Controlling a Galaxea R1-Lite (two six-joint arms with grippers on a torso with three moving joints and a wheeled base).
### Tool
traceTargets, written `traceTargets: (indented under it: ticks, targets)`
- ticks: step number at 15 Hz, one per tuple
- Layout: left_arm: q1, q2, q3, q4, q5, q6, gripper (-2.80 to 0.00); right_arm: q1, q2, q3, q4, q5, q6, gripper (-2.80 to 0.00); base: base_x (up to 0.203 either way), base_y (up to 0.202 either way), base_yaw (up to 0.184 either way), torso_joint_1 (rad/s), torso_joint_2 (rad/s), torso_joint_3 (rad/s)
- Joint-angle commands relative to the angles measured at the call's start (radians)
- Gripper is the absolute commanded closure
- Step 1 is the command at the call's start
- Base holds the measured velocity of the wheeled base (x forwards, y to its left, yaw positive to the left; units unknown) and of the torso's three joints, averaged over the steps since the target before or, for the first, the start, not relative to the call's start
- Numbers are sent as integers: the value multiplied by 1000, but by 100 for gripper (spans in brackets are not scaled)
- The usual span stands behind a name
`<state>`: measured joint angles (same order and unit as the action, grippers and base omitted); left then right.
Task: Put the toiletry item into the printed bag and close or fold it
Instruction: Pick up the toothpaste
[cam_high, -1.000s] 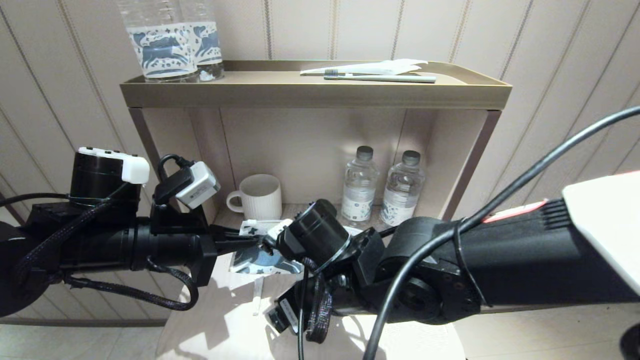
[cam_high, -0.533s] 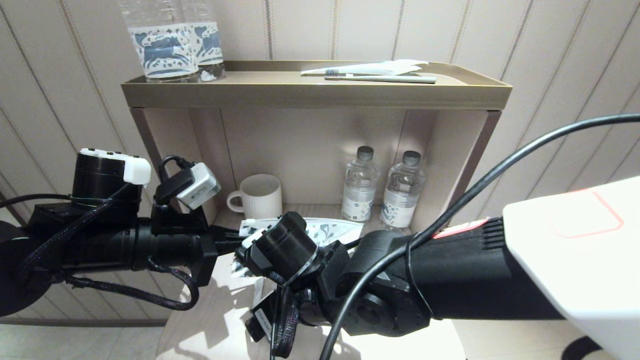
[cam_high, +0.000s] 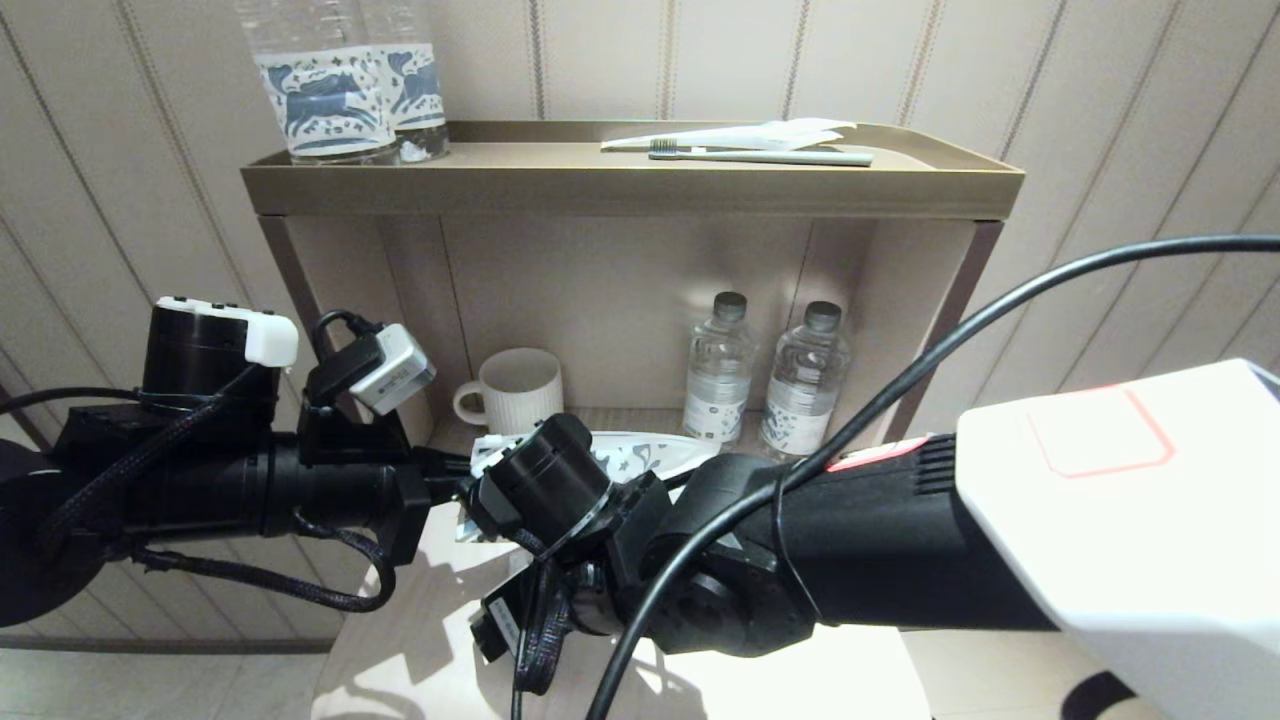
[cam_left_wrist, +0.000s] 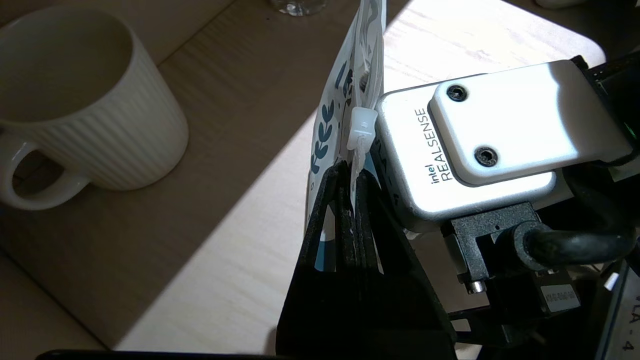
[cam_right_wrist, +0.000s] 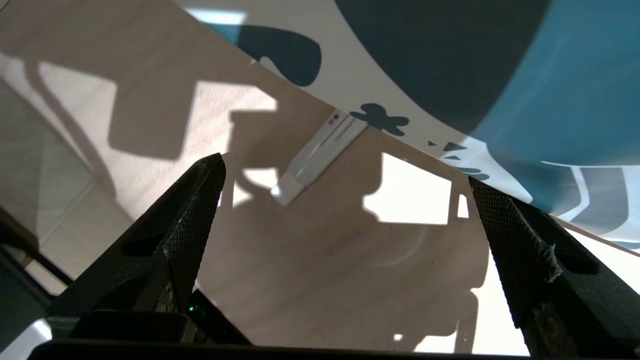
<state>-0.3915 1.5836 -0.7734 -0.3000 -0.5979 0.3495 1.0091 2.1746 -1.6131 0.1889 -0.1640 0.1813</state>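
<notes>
Left pincer (cam_left_wrist: 350, 175) is clamping 1 printed bag (cam_left_wrist: 332, 120) upright over the table (cam_left_wrist: 240, 235); right pincer (cam_right_wrist: 345, 210), gaping empty, is hovering beside. 1 mug (cam_high: 520, 392), 4 bottles; camera reading "intel REALSENSE".

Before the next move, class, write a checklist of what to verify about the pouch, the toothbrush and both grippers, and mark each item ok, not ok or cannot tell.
1. Left gripper shut on the printed pouch edge: ok.
2. Right gripper open, holding nothing: ok.
3. White toothbrush fully inside the pouch: not ok, one end pokes out from under its edge.
4. Slider run along the zip: cannot tell.
5. Ribbed mug apart from the pouch: ok.
</notes>
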Motion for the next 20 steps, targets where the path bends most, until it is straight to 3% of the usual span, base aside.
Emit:
traceTargets:
  ticks: [1, 10, 11, 20]
  targets:
    - [-1, 8, 0, -1, -7, 2, 0, 2, 46, -38, -2, -19, 1, -280, 0, 0, 0, 0, 0, 0]
    - [-1, 12, 3, -1, -9, 3, 0, 11, 60, -47, 1, -43, 3, -280, 0, 0, 0, 0, 0, 0]
    - [-1, 13, 3, -1, -10, 3, 0, 11, 62, -45, 1, -44, 3, 0, 0, 0, 0, 0, 0, 0]
    - [-1, 12, 5, -1, -11, 6, 0, 12, 70, -47, 0, -46, -2, 0, 0, 0, 0, 0, 0, 0]
